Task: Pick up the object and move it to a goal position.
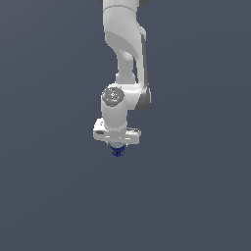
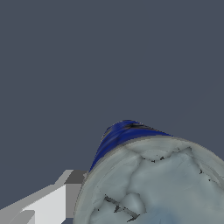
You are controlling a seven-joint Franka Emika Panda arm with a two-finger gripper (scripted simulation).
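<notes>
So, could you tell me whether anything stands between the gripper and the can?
Nothing visible does. The gripper is directly over the blue can, and the wrist view shows a finger right beside the can with no other object around.

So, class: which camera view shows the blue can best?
The wrist view: the can fills the lower right of the frame, showing its pale grey top and blue side. The exterior view shows only a small blue tip below the white gripper.

No legible text, labels, brands, numbers or signs in either view, can point(image 2: 148, 179) surface carries only blurred blue and grey texture, nothing readable
</notes>
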